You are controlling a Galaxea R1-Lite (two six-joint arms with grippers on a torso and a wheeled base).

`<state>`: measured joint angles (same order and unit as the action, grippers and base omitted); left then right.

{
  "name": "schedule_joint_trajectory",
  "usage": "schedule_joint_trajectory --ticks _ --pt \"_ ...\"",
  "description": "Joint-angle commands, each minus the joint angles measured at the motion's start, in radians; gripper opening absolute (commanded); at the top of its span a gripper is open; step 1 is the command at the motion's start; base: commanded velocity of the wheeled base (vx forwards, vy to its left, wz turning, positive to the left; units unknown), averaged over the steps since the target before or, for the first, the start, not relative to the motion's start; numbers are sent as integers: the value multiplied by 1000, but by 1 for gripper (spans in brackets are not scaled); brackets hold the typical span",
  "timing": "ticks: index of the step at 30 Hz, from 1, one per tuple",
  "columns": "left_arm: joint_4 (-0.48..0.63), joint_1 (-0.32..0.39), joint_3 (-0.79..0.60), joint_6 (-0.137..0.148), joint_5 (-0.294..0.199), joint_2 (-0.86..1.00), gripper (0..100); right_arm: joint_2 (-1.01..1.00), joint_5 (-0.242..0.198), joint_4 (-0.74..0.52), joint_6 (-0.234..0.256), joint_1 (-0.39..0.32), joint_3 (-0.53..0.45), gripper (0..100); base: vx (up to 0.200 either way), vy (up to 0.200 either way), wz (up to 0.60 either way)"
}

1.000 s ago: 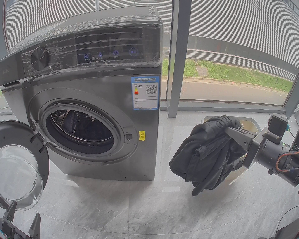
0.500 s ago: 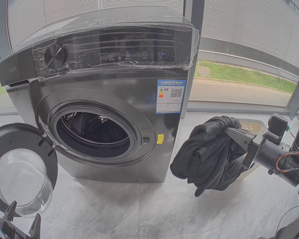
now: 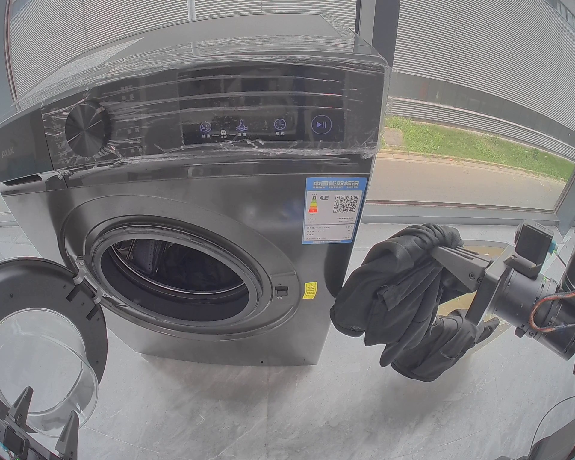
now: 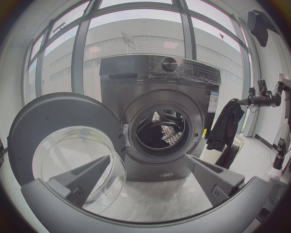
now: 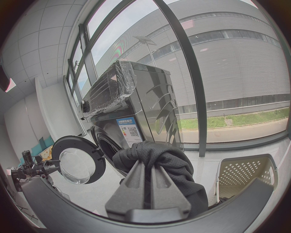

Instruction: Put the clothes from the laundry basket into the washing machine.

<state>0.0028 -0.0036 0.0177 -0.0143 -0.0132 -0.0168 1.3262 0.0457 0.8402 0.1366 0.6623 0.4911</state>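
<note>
The grey washing machine point(image 3: 197, 197) stands with its round door point(image 3: 48, 335) swung open to the left, and the drum opening point(image 3: 173, 278) is dark inside. To its right, level with the machine's lower front, my right gripper point(image 3: 446, 257) is shut on a dark garment point(image 3: 395, 287) that hangs in folds above the floor. The right wrist view shows this gripper point(image 5: 148, 170) pinching the garment point(image 5: 163, 157) close up. The laundry basket point(image 5: 242, 176) sits just behind it. My left gripper point(image 4: 148, 170) is open and holds nothing, low before the door point(image 4: 60, 136).
Grey marble floor spreads in front of the machine. A window wall with a dark post point(image 3: 377, 18) rises behind the machine and basket. The open door juts out over the floor at the left. Plastic film covers the machine's control panel point(image 3: 239, 114).
The head view has shifted, so the machine looks nearer and further right. The garment's lower end now hangs out lower and to the right. The right gripper keeps its hold.
</note>
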Motion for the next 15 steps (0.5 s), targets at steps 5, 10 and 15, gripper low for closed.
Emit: schedule_joint_trajectory --ticks 5,10,15 --pt "0 1 -18 2 4 15 100 2 0 0 0 0 0 0 0 200 0" --pt "0 2 -18 0 4 15 100 -1 0 0 0 0 0 0 0 200 0" --pt "0 1 -18 0 6 15 100 -1 0 0 -2 2 0 0 0 200 0"
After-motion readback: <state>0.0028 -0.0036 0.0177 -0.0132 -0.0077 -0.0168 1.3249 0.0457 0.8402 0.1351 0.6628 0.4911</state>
